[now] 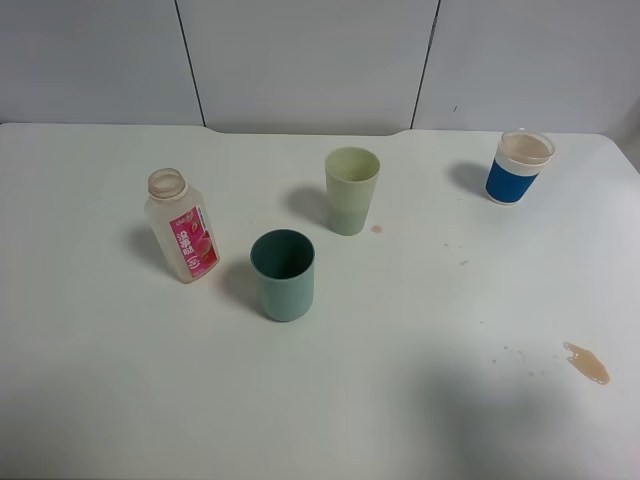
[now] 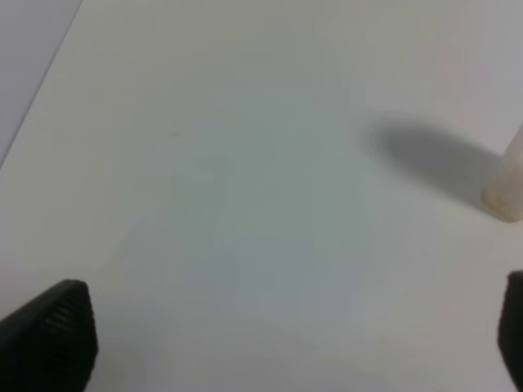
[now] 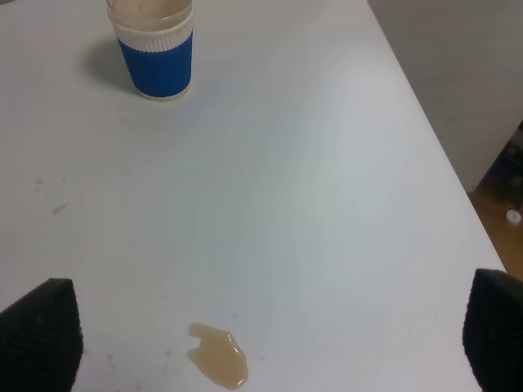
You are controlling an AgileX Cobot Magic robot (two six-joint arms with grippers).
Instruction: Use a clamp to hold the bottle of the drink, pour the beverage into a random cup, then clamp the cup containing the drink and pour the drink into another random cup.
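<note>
Spilled puddle (image 1: 587,363) sitting nearest | left gripper (image 2: 294,335) and right gripper (image 3: 270,339) both hovering spread, empty | uncapped juice bottle (image 1: 182,225) standing beside teal cup (image 1: 283,275) | risk: tipping it while clamping, spilling more.

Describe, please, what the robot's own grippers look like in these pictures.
Only fingertips show, in the wrist views. The left gripper has black fingers with a fine ridged, grid-like texture and blunt rounded ends. The right gripper has matching black textured fingers. No cables, markings or arm links are visible.
</note>
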